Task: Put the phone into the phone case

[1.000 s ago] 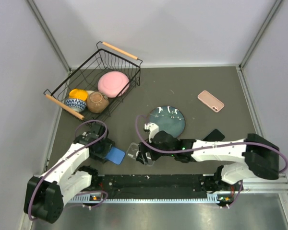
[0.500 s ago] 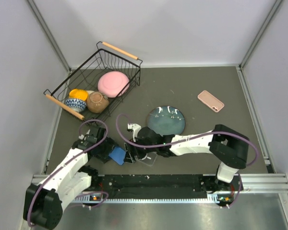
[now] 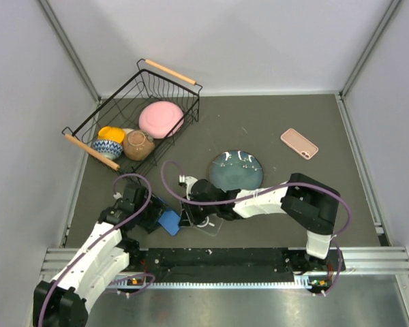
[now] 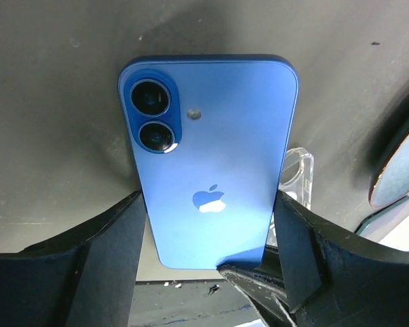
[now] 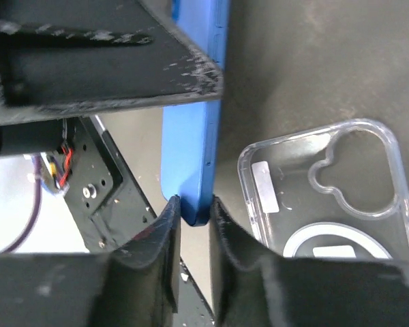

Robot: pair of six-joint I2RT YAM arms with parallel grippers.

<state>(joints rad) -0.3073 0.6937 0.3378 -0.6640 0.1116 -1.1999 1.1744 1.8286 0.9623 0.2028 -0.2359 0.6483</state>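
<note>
phone (image 4: 211,163): blue, smooth satin back, glossy lenses | phone case (image 5: 334,197): clear glossy plastic | right gripper (image 5: 194,204): matt black, scuffed | table (image 3: 273,122): dark matt | basket (image 3: 170,72): black wire, wooden handles | plate (image 3: 236,170): glossy glaze

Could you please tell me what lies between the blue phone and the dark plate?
The clear phone case lies between the blue phone and the plate; the left wrist view shows it.

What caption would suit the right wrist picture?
Right pincer pinching the blue phone by its edge, the clear case lying alongside.
</note>
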